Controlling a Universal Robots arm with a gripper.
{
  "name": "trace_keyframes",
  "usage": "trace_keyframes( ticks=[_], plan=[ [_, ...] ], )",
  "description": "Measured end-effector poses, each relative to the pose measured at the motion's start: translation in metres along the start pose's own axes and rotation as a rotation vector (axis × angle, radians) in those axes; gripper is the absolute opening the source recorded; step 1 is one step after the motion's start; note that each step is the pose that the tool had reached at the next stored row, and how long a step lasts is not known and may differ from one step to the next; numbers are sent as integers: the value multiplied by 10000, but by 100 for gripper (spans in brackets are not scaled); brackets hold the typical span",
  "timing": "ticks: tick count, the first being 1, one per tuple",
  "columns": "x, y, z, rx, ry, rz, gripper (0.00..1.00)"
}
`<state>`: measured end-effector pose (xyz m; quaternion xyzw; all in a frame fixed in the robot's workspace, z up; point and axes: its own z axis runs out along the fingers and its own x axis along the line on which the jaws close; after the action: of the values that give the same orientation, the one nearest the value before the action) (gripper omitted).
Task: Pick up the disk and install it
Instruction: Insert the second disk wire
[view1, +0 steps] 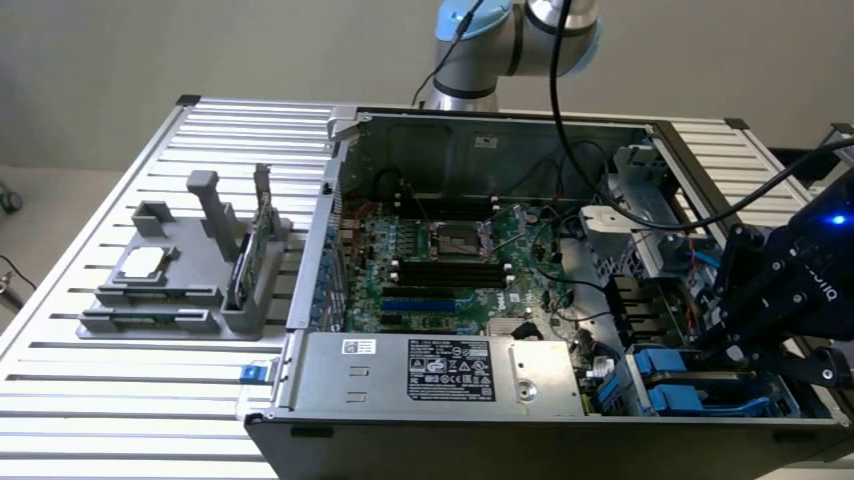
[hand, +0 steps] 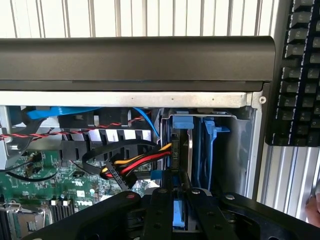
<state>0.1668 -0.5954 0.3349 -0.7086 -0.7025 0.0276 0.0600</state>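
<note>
The disk stands on edge in the drive bay at the front corner of the open computer case, on the exterior view's right. I see its silver edge and a blue rail at its far end. My gripper is right over it, the black fingers closed on either side of the disk's near end, where a blue strip shows between them. In the exterior view my gripper hangs low over the blue bay parts.
A second blue carrier sits beside the disk. Red, yellow and black power cables lie close by. The grey power supply and the motherboard take up the case. A grey parts stand is at the exterior view's left. A keyboard lies outside the case.
</note>
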Motion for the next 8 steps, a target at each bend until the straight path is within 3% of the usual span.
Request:
trace_keyframes(
  ticks=[6,7,8],
  plan=[
    [-1,-1,-1,5,7,0,18],
    [0,-2,-10,8,10,0,25],
    [1,-5,-31,13,11,1,25]
  ],
)
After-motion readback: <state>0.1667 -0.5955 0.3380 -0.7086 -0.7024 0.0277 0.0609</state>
